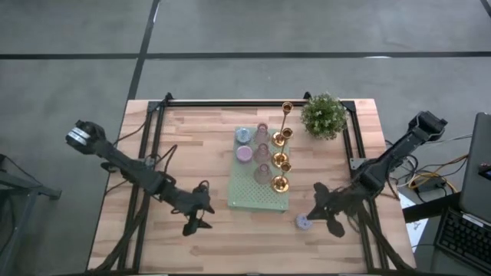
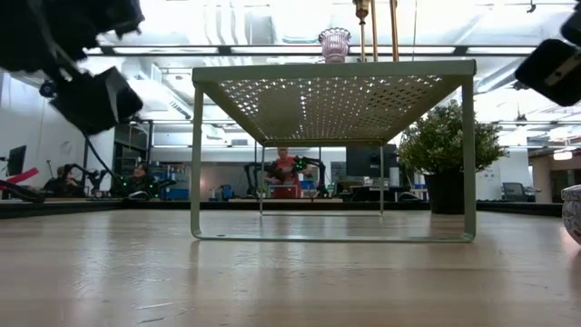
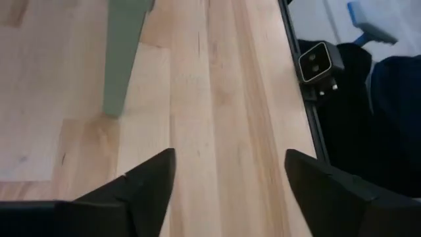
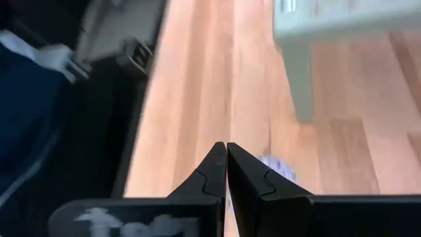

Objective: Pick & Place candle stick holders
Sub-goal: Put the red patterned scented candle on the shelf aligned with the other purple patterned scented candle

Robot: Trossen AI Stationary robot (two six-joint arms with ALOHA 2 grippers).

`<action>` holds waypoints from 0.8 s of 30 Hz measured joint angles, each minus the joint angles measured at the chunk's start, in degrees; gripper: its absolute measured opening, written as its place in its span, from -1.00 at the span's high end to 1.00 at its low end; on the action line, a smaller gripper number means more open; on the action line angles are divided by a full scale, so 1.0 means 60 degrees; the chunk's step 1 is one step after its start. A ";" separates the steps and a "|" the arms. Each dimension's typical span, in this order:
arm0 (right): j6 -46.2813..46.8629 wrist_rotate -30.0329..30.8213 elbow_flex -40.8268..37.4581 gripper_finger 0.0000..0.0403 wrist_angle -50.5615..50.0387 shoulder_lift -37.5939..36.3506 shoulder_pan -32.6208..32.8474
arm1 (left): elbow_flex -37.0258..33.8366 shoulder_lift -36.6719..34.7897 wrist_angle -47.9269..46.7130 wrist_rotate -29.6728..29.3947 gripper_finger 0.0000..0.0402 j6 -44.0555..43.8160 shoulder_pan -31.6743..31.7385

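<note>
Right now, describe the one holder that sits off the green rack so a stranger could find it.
Start at the pale green perforated rack mid-table. Go to its near right corner; on bare wood there, beside the right tool, sits a small lavender cup holder. It alone stands off the rack.

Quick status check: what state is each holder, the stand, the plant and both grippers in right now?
Left gripper: open, empty, over bare table.
Right gripper: shut, empty, beside the loose lavender holder.
Lavender holder: on the table, off the stand.
Gold holders: upright in a row on the stand.
Pastel holders: on the stand.
Stand: level.
Plant: upright.
</note>
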 joint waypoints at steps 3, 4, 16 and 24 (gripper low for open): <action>0.0332 0.0040 0.0399 0.96 -0.0493 0.0518 0.0230 | -0.0695 0.0011 0.1258 0.0001 -0.21 -0.0102 -0.0002; 0.0399 0.0043 0.0468 0.96 -0.0468 0.0679 0.0271 | -0.0891 0.0008 0.1650 0.0000 -0.12 -0.0084 -0.0002; 0.1905 -0.0411 0.0102 0.95 -0.0510 0.1513 0.0339 | -0.1894 -0.0237 0.3809 -0.0761 0.95 0.0596 -0.0057; 0.2822 -0.1023 0.0074 0.68 -0.0534 0.1543 0.0336 | -0.1901 -0.0537 0.4374 -0.1290 0.96 0.1689 -0.0053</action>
